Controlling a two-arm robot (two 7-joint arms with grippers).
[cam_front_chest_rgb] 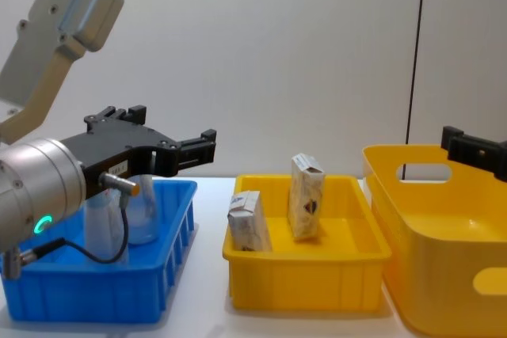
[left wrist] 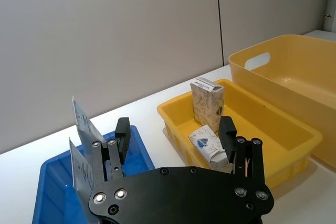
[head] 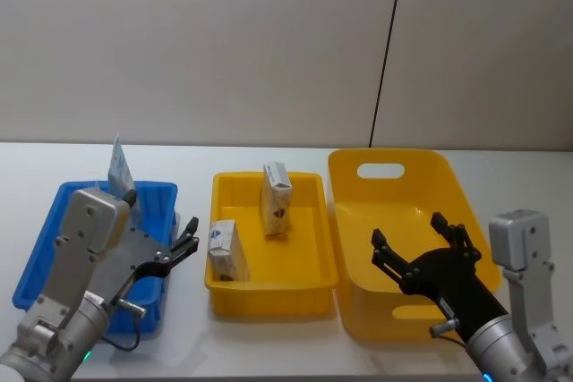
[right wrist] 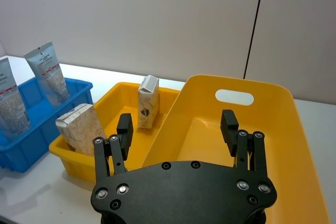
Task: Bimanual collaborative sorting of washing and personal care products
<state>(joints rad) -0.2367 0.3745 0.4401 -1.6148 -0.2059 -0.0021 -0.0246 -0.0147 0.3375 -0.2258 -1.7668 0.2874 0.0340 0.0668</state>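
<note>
Grippers wide, empty: left gripper (head: 190, 237), 9 o'clock, should rise straight, sparing tubes (head: 119, 167); right gripper (head: 414, 237), 4 o'clock, hovers.

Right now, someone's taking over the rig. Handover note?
Left gripper: fingers open, holding nothing, above the right side of the blue bin.
Right gripper: fingers open, holding nothing, over the large yellow bin.
Two tubes stand in the blue bin; two cartons sit in the small yellow bin.
Done: those four sorted by type.
Left: no loose product seen on the table; probably just retract both arms.
</note>
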